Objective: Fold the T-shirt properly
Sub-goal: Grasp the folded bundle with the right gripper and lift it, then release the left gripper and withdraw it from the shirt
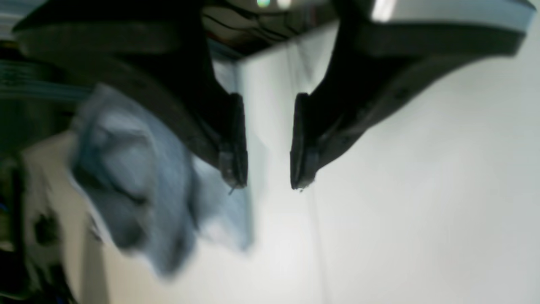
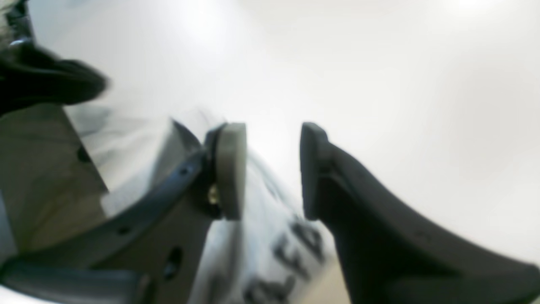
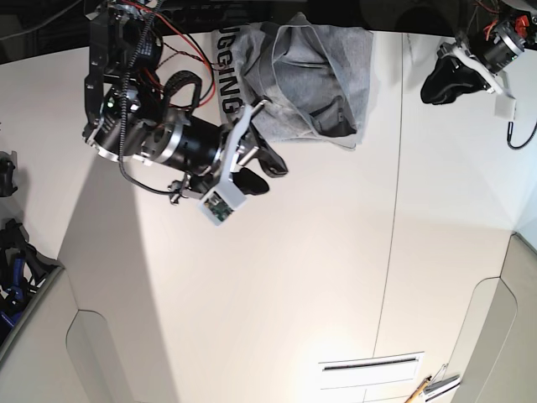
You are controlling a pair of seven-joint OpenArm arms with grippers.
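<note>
The heather-grey T-shirt (image 3: 306, 71) lies bunched in a heap at the far middle of the white table (image 3: 277, 285), with black block letters along its left edge. My right gripper (image 3: 273, 138) hangs over the heap's near-left edge. In the right wrist view the right gripper (image 2: 272, 126) is open with nothing between its pads, and the lettered T-shirt (image 2: 278, 253) lies just under it. My left gripper (image 3: 432, 88) is up at the far right, apart from the cloth. In the left wrist view the left gripper (image 1: 268, 185) stands open and empty, with the T-shirt (image 1: 139, 190) off to the left.
A thin seam (image 3: 393, 252) runs down the table. A slot (image 3: 369, 365) and some small tools (image 3: 428, 388) sit at the near right. Dark gear (image 3: 17, 260) lies off the table's left edge, and red and black cables (image 3: 180, 38) hang behind the right arm.
</note>
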